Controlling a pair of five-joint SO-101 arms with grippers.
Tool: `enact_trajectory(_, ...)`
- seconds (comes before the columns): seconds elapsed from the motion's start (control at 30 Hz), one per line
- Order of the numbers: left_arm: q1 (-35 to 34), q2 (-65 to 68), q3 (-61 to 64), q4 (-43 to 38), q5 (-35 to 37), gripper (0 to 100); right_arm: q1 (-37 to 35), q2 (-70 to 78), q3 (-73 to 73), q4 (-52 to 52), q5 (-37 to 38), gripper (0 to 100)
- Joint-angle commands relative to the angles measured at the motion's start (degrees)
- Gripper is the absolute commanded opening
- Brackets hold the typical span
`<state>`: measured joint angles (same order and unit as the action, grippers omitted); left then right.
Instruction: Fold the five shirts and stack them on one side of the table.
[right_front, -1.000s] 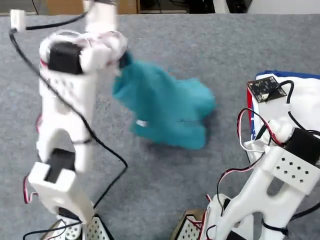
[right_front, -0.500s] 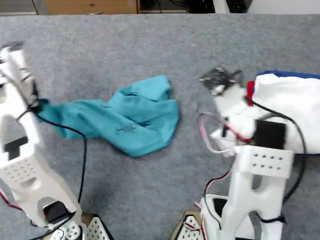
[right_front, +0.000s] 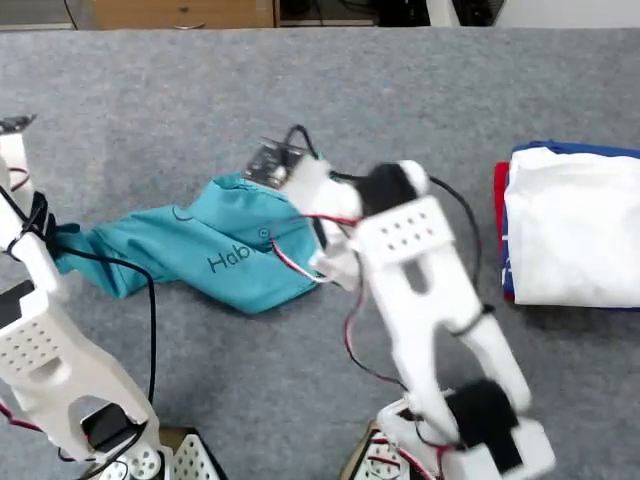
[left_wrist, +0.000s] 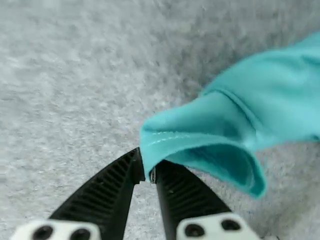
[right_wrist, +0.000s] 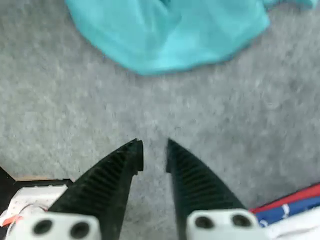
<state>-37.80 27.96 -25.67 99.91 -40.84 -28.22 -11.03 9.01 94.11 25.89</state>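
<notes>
A teal shirt (right_front: 200, 255) lies stretched across the left middle of the grey table. My left gripper (left_wrist: 148, 172) is shut on a folded edge of the teal shirt (left_wrist: 240, 125), at the cloth's far left end near the table's left side (right_front: 60, 240). My right arm (right_front: 400, 230) leans over the shirt's right end. Its gripper (right_wrist: 154, 150) hovers narrowly open over bare table, nothing between the fingers, with the teal shirt (right_wrist: 170, 30) just ahead of the tips.
A stack of folded shirts (right_front: 575, 225), white on top with blue and red edges beneath, sits at the table's right side; a corner of the stack (right_wrist: 295, 202) lies well to the right of the right gripper. Bare grey table (right_front: 250, 380) lies in front of the shirt.
The left arm pulled the teal shirt leftward and down, stretching it out flat. The right arm swung from beside the stack over to the shirt's right end.
</notes>
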Motion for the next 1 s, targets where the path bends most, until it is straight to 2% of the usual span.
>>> enact_trajectory(0.0,-1.0,-0.9,0.0,0.9,-0.8,13,-3.4,5.6,-8.5,1.4,-1.1,14.5)
enact_trajectory(0.13,-0.3,-1.0,-1.5,0.9,-0.8,20,-6.4,12.4,-13.8,4.9,-1.4,14.3)
enact_trajectory(0.3,1.1,-1.1,-7.1,0.9,-0.4,20,-7.5,17.9,-19.0,5.2,-1.2,14.4)
enact_trajectory(0.5,-1.1,-8.9,-12.5,0.9,5.0,20,-10.9,24.5,-24.7,5.1,-1.1,14.5)
enact_trajectory(0.7,-7.4,-13.6,-11.0,0.9,12.0,20,-14.4,33.6,-30.4,5.1,-1.1,14.5)
enact_trajectory(0.97,-15.5,-13.4,-10.6,0.9,15.6,20,-14.4,48.7,-42.5,4.7,-1.1,14.0)
